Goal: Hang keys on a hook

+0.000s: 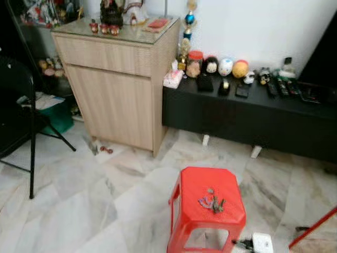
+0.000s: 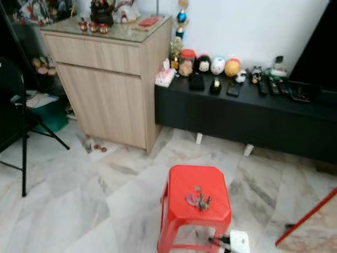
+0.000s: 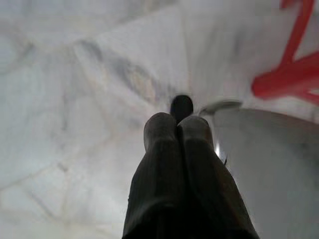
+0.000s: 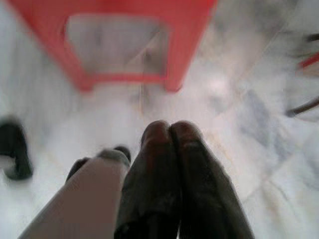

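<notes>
A bunch of keys (image 1: 211, 201) with a purple tag lies on top of a red plastic stool (image 1: 196, 184) on the marble floor, in front of me and slightly right. My left gripper (image 3: 178, 130) hangs shut over bare floor, its two black fingers pressed together. Over the floor near the stool's legs (image 4: 172, 82) hangs my right gripper (image 4: 169, 133), fingers together and holding nothing.
A light wood cabinet (image 1: 118, 89) with ornaments stands at the back left. A low black bench (image 1: 253, 118) with jars, figures and remotes runs along the wall. A black folding chair (image 1: 21, 116) is at the left. A white plug adapter (image 1: 261, 242) lies by the stool.
</notes>
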`<state>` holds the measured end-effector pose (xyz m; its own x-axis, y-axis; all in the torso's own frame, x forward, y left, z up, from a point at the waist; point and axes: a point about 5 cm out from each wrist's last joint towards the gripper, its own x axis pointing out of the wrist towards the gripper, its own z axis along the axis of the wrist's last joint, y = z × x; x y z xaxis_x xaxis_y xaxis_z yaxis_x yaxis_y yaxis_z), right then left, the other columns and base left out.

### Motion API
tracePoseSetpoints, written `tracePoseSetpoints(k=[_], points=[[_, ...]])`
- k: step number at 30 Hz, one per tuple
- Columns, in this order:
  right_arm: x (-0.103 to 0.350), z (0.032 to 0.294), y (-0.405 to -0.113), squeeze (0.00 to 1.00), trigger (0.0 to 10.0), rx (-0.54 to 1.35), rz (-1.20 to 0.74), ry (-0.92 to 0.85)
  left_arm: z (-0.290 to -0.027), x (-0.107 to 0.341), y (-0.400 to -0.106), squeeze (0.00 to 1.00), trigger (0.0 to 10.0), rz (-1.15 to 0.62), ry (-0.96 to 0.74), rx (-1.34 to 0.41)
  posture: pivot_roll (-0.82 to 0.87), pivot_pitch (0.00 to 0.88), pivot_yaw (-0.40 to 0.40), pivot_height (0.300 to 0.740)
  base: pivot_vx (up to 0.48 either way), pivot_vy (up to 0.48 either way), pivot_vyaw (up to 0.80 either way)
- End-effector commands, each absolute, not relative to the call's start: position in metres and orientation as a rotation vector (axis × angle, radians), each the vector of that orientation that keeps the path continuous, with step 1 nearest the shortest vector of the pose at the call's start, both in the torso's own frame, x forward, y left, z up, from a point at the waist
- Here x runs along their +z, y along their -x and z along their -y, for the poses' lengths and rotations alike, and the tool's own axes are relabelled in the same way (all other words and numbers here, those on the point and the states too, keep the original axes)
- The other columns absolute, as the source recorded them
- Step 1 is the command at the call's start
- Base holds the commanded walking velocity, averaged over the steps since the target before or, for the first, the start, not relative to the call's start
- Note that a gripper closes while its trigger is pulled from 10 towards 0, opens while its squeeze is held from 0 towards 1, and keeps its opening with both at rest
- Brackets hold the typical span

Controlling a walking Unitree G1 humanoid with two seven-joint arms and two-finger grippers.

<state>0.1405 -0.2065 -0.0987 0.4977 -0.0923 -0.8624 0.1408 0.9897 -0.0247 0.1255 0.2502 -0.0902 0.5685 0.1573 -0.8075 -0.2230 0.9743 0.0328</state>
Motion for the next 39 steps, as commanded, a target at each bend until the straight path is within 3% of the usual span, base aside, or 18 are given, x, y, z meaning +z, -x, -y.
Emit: tracePoseSetpoints(k=[1, 12, 39], points=[[-0.093, 0.206, -0.155, 0.0, 10.0, -0.146, -0.997, -0.036, -0.244, -0.099, -0.104, 0.0, 10.0, -1.024, 0.084, 0.217, 0.19, 0.0, -0.052, 0.74, 0.0, 0.0, 0.0], [-0.09, 0.21, -0.162, 0.0, 10.0, -0.178, -0.969, -0.015, -0.242, -0.1, -0.105, 0.0, 10.0, -1.032, 0.057, 0.207, 0.2, 0.0, -0.053, 0.74, 0.0, 0.0, 0.0], [-0.072, 0.218, -0.194, 0.0, 10.0, -0.279, -0.83, 0.027, -0.23, -0.101, -0.111, 0.0, 10.0, -1.035, 0.047, 0.177, 0.19, 0.0, -0.055, 0.74, 0.0, -0.318, 0.0]])
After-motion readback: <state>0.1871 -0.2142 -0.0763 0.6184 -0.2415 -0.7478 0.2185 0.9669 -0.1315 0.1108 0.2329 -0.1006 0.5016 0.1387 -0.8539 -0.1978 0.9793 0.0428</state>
